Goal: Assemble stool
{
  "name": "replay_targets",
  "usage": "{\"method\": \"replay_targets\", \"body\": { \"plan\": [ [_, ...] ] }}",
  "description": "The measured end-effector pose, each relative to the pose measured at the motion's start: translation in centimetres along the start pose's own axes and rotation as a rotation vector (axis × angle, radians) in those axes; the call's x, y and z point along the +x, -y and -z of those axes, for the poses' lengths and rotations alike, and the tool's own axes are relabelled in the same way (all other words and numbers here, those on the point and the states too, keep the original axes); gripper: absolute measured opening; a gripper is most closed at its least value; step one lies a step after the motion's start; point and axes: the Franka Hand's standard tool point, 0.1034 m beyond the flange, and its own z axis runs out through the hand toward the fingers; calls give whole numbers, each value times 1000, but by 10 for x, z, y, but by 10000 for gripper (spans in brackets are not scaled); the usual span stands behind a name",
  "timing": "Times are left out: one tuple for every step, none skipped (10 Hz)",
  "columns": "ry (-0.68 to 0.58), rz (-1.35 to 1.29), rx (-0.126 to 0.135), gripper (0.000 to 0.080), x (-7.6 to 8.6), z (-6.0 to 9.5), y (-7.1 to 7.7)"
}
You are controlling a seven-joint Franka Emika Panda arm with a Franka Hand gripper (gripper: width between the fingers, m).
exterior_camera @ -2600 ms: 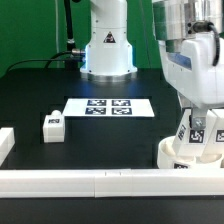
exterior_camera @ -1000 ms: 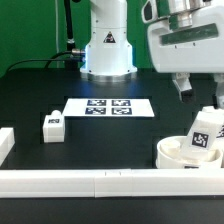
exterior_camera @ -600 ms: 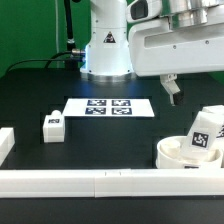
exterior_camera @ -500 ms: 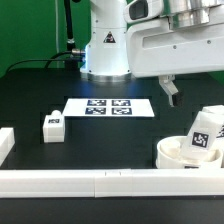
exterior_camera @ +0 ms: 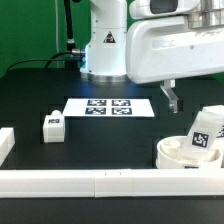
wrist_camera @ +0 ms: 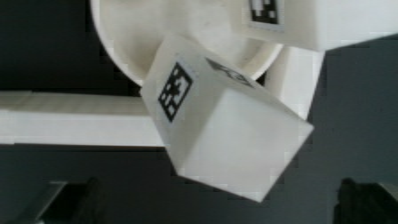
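Note:
The white round seat (exterior_camera: 178, 153) lies at the exterior view's right, against the front rail. A tagged white leg (exterior_camera: 204, 132) stands tilted in it, and a second tagged leg (wrist_camera: 288, 18) shows beside it in the wrist view. The seat (wrist_camera: 139, 40) and the tilted leg (wrist_camera: 222, 125) fill the wrist view. A third leg (exterior_camera: 52, 124) lies loose on the black table at the left. My gripper (exterior_camera: 171, 98) hangs open and empty, above the seat. Its dark fingertips (wrist_camera: 68, 200) stand wide apart, touching nothing.
The marker board (exterior_camera: 110, 106) lies in the middle of the table, before the robot base (exterior_camera: 108, 50). A long white rail (exterior_camera: 90, 182) runs along the front edge and also shows in the wrist view (wrist_camera: 63, 118). A white block (exterior_camera: 5, 143) sits at the left edge.
The gripper was down on the leg at the seat; it has let go, risen and turned about a quarter turn. The leg stays tilted in the seat.

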Motion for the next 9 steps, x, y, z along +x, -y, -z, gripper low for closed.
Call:
{"method": "replay_targets", "body": {
  "plan": [
    [1,64,-2,649,0,0,-1],
    [1,110,-4,649,0,0,-2],
    [4,196,-12,649,0,0,-4],
    [14,343,-35,649,-1,-1,-5],
    [26,477,-50,649,-2,-3,-5],
    [36,580,-59,649,-3,-5,-4],
    [52,687,-73,649,-5,-8,-3],
    [66,793,-82,649,-6,-11,-3],
    [71,820,-81,649,-6,-12,-4]
  ]
}}
